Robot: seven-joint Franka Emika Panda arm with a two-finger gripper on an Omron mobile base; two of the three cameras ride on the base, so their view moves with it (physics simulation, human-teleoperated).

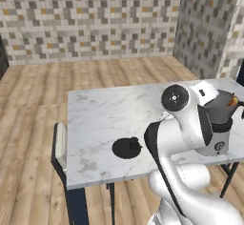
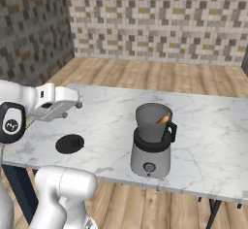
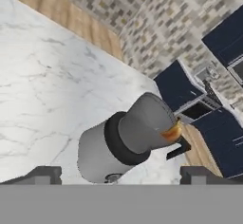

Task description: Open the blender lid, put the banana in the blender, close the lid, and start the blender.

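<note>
The blender (image 2: 151,161) stands on the marble table (image 2: 208,140), its grey base with a small front knob toward me and its dark jar (image 2: 153,122) open at the top. The banana (image 2: 163,119) sits inside the jar, with its orange end showing at the rim (image 3: 172,133) (image 1: 232,101). Left of the blender, the blender lid (image 2: 69,144) (image 1: 126,148) lies flat on the table, knob up. My gripper (image 2: 75,106) (image 3: 122,175) hovers above the table over the lid's side and points at the blender from a distance. It is open and holds nothing.
The table's front edge (image 1: 143,174) runs close to my base. A pale chair-like thing (image 1: 59,145) stands at the table's left end. Dark blue cabinets (image 3: 178,88) lie beyond the blender in the hand view. Tiled walls and wooden floor surround the table.
</note>
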